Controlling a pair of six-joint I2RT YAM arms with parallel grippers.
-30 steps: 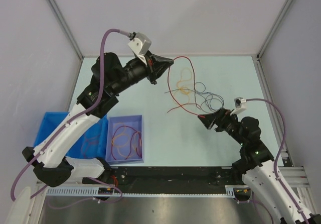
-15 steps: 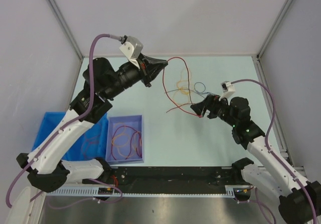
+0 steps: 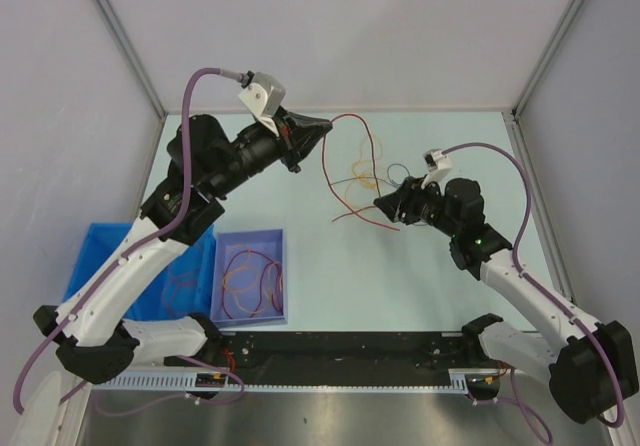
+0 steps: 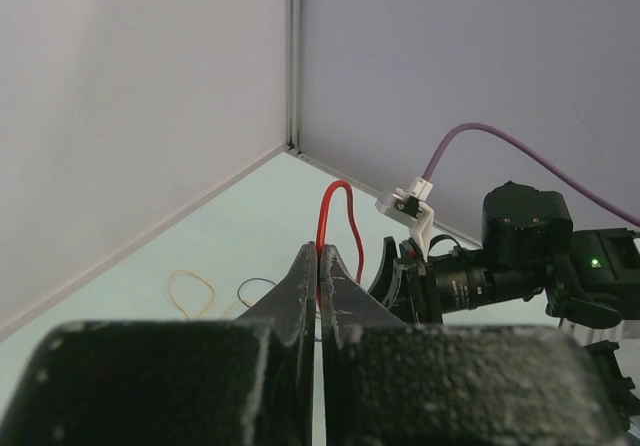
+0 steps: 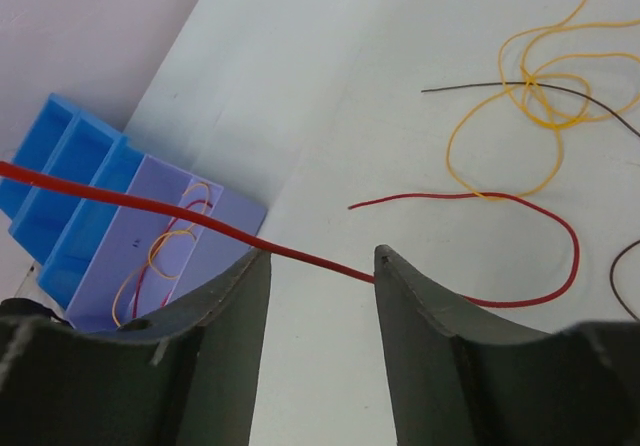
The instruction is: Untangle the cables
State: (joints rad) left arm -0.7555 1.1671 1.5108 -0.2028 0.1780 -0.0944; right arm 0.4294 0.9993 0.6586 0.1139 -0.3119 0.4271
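By my reading the task is partly done: a few cables (image 3: 250,278) lie in the purple tray (image 3: 250,233), the left gripper (image 3: 325,126) is clamped on the red cable (image 5: 130,204), holding it above the tabletop (image 3: 340,266), the right gripper (image 3: 385,204) stands open around that cable, and the yellow, blue and dark tangle (image 3: 372,174) remains.

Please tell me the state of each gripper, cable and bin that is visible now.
left gripper, shut on the red cable
right gripper, open, red cable between its jaws
red cable, partly lifted off the table
yellow cable, lying on the table, tangled
purple bin, holding cables
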